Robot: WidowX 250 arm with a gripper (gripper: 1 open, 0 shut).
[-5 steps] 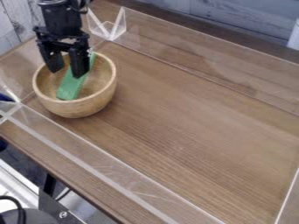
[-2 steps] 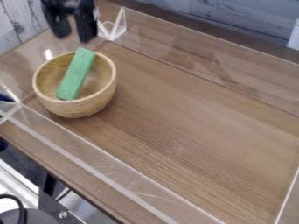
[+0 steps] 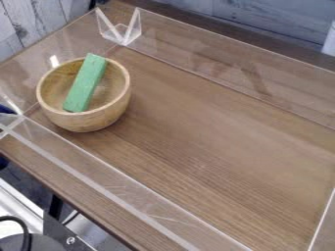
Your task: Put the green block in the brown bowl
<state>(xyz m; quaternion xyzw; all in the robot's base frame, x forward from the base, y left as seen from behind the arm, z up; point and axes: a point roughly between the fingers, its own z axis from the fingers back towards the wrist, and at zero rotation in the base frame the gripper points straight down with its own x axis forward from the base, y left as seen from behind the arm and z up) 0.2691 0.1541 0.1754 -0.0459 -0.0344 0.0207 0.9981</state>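
The green block (image 3: 86,81) lies tilted inside the brown bowl (image 3: 112,110), one end leaning on the far rim and the other down in the hollow. The bowl stands on the wooden table at the left. My gripper is out of view; no part of the arm shows.
The wooden tabletop (image 3: 210,137) is ringed by a low clear plastic wall (image 3: 105,176). A clear bracket (image 3: 120,26) stands at the far edge behind the bowl. Beyond the near left edge, cables and a metal frame (image 3: 39,230) show.
My gripper stood open over the block in the bowl, then rose and left the view at the top. The block stays in the bowl.
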